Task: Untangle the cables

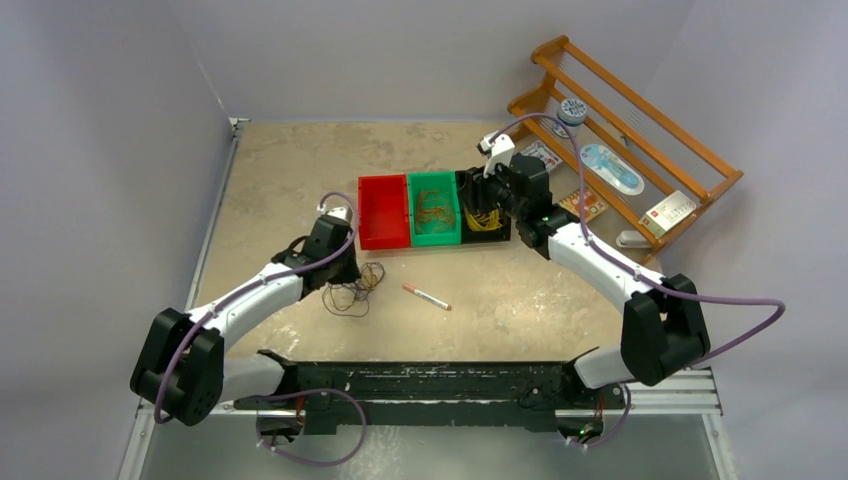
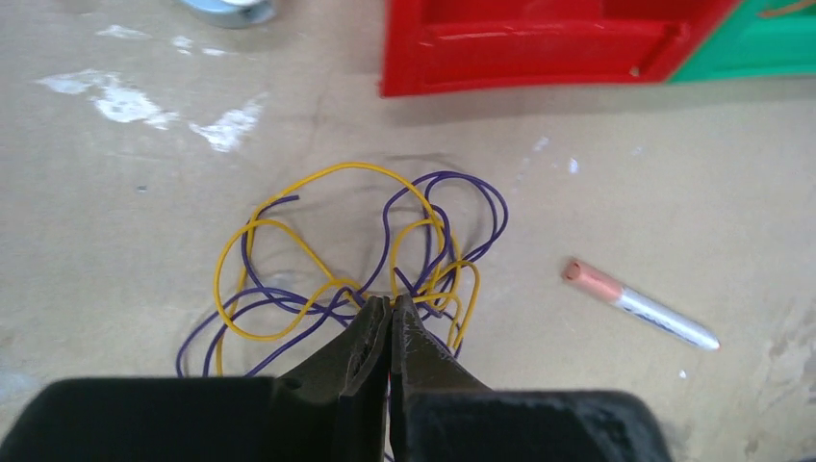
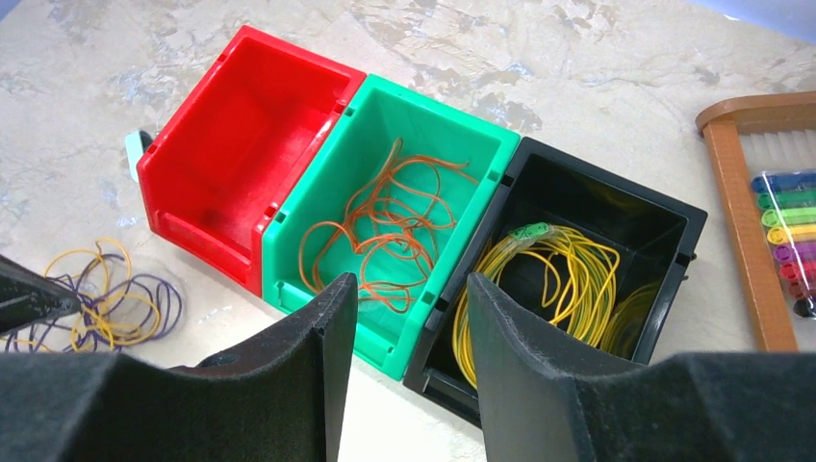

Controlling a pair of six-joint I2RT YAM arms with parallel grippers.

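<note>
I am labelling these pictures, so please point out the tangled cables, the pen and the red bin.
tangled cables (image 2: pixel 351 287), left wrist view, middle of the tangle.
pen (image 2: pixel 642 307), left wrist view, middle of its barrel.
red bin (image 3: pixel 252 127), right wrist view, bare inner floor.

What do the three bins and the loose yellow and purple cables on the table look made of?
Red bin, green bin, black bin: probably moulded plastic, slight sheen, crisp rims, even colour. The cables: thin wire, likely smooth plastic-coated; they hold springy loops.
</note>
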